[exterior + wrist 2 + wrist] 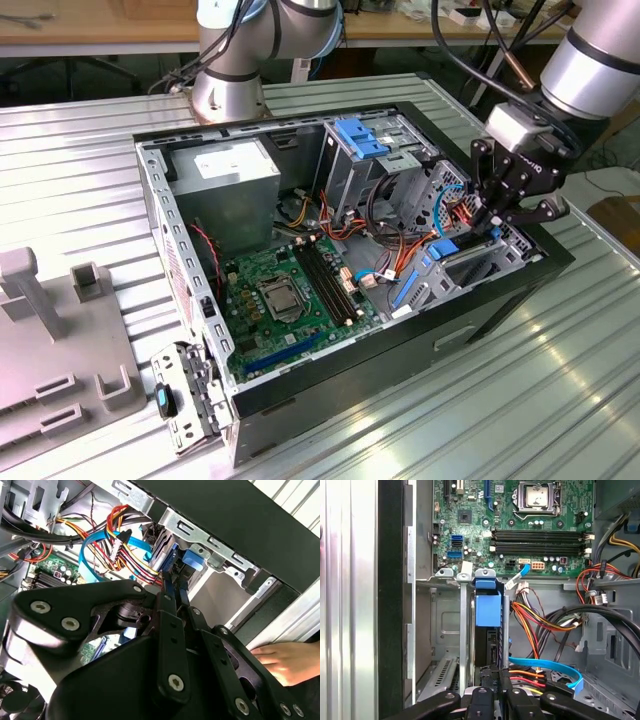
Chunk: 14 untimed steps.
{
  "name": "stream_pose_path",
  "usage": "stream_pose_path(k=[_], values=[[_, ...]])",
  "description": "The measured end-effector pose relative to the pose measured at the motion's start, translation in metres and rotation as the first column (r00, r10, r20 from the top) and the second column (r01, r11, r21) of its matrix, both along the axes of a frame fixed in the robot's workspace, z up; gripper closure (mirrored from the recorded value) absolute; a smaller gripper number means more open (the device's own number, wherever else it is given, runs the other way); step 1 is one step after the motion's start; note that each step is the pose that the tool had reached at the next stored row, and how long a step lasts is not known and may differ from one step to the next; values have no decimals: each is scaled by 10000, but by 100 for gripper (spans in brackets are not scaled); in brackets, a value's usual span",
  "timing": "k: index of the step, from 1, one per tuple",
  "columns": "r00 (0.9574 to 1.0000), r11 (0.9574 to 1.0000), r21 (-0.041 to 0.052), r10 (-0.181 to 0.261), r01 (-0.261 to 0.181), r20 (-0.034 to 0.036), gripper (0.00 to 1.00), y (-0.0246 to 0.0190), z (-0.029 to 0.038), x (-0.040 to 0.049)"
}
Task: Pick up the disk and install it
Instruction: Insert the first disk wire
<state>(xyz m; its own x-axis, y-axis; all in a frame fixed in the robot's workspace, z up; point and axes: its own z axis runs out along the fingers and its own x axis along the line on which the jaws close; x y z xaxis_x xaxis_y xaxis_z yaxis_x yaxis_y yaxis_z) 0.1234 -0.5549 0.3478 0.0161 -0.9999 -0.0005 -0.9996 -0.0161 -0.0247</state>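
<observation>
The disk (487, 607), a dark drive in a bright blue carrier, stands on edge in a metal slot of the open computer case (480, 310), at the case's end on the exterior view's right. My gripper (492, 674) is shut on the disk's near edge, its black fingers (481, 695) on either side. In the second wrist view the gripper (170, 587) closes onto the thin edge just behind the disk's blue tab (192, 560). In the exterior view the gripper (487, 228) reaches down into the case over the disk's blue carrier (445, 247).
Orange, yellow and red cables (540, 620) and a blue flat cable (545, 665) run beside the slot. The motherboard (290, 290) covers part of the case floor. A fixed blue bracket (360, 135) tops the drive cage. A person's hand (282, 662) rests outside the case. Grey fixtures (50, 340) lie on the exterior view's left.
</observation>
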Motion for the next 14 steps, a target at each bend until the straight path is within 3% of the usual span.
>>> stream_pose_path(k=[14], values=[[10000,10000,2,-13,13,-1,84,-5,13,2]])
